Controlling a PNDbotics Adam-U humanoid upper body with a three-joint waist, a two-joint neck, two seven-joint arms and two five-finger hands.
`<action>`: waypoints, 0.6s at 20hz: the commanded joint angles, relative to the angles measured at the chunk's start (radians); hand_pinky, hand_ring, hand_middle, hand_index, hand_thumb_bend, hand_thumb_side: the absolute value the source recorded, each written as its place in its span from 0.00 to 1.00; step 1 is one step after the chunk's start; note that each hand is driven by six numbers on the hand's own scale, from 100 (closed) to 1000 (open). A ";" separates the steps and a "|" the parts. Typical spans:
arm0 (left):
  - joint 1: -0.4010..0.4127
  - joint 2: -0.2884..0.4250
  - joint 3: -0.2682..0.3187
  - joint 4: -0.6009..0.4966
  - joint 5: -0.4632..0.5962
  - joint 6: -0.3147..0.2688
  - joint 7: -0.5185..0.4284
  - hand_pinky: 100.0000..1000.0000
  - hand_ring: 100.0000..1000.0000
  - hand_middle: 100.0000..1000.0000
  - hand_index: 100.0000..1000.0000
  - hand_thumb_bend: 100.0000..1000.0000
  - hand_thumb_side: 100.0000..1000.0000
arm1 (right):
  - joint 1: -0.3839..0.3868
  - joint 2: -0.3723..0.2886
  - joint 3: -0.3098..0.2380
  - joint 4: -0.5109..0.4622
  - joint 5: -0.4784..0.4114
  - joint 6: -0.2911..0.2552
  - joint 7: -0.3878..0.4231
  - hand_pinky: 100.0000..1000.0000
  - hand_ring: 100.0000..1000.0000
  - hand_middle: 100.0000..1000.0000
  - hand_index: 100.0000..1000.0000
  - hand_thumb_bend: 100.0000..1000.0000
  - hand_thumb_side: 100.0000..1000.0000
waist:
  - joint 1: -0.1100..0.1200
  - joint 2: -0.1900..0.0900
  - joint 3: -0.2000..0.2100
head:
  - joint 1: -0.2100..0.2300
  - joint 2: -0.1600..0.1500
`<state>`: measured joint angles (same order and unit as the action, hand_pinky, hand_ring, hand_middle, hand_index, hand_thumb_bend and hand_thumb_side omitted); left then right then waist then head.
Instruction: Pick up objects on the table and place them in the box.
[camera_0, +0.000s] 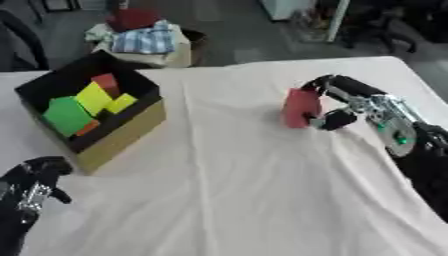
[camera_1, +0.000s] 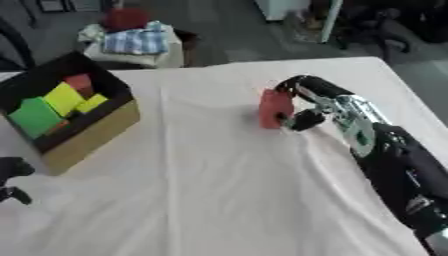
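A red block (camera_0: 300, 108) stands upright on the white cloth, right of centre. My right hand (camera_0: 337, 102) is curled round it, fingers over its top and thumb low at its right side. The open cardboard box (camera_0: 122, 131) sits at the left with black inner walls. It holds a green piece (camera_0: 66, 115), yellow pieces (camera_0: 94, 98) and a red piece (camera_0: 107, 82). My left hand (camera_0: 35, 181) rests near the lower left corner with its fingers curled, holding nothing.
The white cloth (camera_0: 227, 195) covers the table, wrinkled around the red block. Beyond the far edge a low stand carries folded fabric (camera_0: 144, 39) and a red thing. Chair legs and a dark floor lie further back.
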<state>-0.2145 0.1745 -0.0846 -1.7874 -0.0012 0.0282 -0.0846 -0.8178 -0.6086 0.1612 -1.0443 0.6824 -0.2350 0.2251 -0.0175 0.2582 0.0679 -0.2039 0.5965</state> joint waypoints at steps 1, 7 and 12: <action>-0.006 0.011 0.003 -0.015 -0.001 -0.003 -0.003 0.37 0.69 0.58 0.68 0.34 0.59 | -0.063 0.010 0.016 -0.067 -0.042 -0.004 0.000 0.73 0.72 0.49 0.67 0.00 0.14 | 0.004 -0.023 0.003 | -0.002 -0.006; -0.003 0.010 -0.003 -0.013 0.002 -0.003 -0.009 0.37 0.69 0.58 0.68 0.33 0.58 | -0.201 0.130 0.053 -0.069 -0.045 -0.019 0.030 0.73 0.71 0.49 0.67 0.00 0.13 | 0.002 -0.035 0.033 | -0.011 0.000; -0.005 0.008 -0.015 -0.012 0.004 -0.003 -0.021 0.37 0.69 0.58 0.68 0.33 0.59 | -0.300 0.261 0.050 0.031 0.033 -0.036 0.037 0.74 0.71 0.50 0.68 0.00 0.14 | 0.003 -0.038 0.073 | -0.026 0.002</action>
<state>-0.2119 0.1744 -0.0953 -1.7873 0.0026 0.0269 -0.0995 -1.0898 -0.3632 0.2217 -1.0271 0.6939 -0.2650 0.2621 -0.0175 0.2554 0.1450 -0.2236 0.5977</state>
